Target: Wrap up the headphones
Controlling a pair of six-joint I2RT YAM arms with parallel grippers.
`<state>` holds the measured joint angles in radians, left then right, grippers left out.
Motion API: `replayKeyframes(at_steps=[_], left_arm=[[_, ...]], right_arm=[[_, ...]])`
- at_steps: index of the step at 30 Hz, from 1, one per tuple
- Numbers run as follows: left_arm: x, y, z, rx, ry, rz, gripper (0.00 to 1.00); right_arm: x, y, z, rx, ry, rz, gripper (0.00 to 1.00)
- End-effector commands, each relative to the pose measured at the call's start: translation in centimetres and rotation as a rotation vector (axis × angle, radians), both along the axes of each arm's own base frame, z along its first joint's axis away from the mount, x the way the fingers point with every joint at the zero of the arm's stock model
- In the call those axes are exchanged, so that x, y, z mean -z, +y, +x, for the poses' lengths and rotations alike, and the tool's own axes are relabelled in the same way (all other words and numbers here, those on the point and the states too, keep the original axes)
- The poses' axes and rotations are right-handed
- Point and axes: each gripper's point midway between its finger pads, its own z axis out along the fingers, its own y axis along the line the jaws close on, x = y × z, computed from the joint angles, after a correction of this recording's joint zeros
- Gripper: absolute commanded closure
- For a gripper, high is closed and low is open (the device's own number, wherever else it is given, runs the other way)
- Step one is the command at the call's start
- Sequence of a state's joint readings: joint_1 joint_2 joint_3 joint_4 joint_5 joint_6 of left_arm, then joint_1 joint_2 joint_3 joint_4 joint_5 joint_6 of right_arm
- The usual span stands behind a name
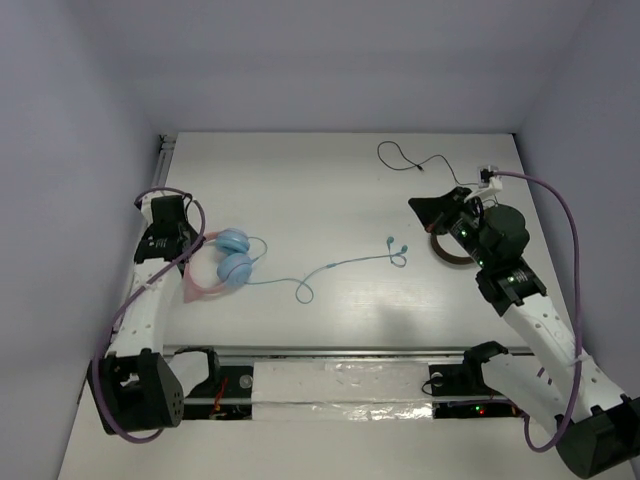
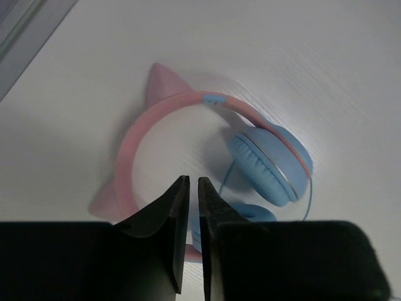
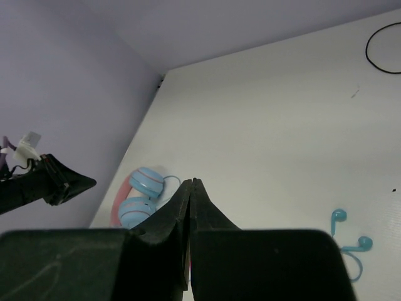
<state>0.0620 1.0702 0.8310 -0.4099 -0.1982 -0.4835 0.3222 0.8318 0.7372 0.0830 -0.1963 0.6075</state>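
Observation:
The headphones (image 1: 235, 258) lie flat at the table's left, with two round light-blue ear cups and a pink cat-ear headband (image 1: 193, 277). Their thin light-blue cable (image 1: 330, 268) trails right through a small loop to its end (image 1: 395, 250). My left gripper (image 1: 185, 240) hovers over the headband side. In the left wrist view its fingers (image 2: 193, 180) are shut to a thin slit with nothing between them, above the headphones (image 2: 266, 163). My right gripper (image 1: 430, 210) is shut and empty, raised at the right, far from the headphones (image 3: 141, 194); its tips (image 3: 191, 182) touch.
Brown-and-silver headphones (image 1: 447, 252) sit partly under my right arm, and their thin black cable (image 1: 400, 160) curls at the back right. The cable's end also shows in the right wrist view (image 3: 351, 241). A wall borders the table's left edge (image 1: 160, 165).

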Motion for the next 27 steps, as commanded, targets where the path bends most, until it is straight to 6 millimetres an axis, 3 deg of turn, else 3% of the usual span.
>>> replayKeyframes(at_steps=[1, 7, 9, 10, 11, 14, 19, 27], left_arm=[[0.1, 1.8, 0.2, -0.028, 0.021, 0.023, 0.90], [0.8, 5.5, -0.4, -0.120, 0.060, 0.033, 0.62], [2.5, 6.1, -0.6, -0.134, 0.123, 0.005, 0.55], [2.4, 6.1, -0.5, -0.133, 0.121, 0.004, 0.54], [3.3, 6.3, -0.6, -0.137, 0.156, -0.002, 0.53], [4.1, 6.9, -0.4, -0.133, 0.198, 0.022, 0.52], [6.5, 7.6, -0.6, -0.135, 0.295, 0.043, 0.52], [10.5, 6.2, -0.7, -0.064, 0.378, -0.024, 0.59]], right_arm=[[-1.7, 0.2, -0.5, -0.018, -0.071, 0.014, 1.00], [-1.4, 0.3, -0.3, -0.020, -0.052, 0.002, 0.95], [-1.8, -0.1, -0.5, -0.003, -0.068, 0.004, 0.76], [-1.9, -0.2, -0.5, 0.000, -0.072, 0.005, 0.76], [-1.9, -0.2, -0.6, -0.001, -0.072, 0.004, 0.66], [-2.2, -0.2, -0.9, -0.007, -0.084, 0.009, 0.57], [-1.9, 0.0, -0.7, -0.014, -0.068, 0.007, 0.55], [-2.2, 0.1, -1.1, -0.024, -0.075, 0.010, 0.55]])
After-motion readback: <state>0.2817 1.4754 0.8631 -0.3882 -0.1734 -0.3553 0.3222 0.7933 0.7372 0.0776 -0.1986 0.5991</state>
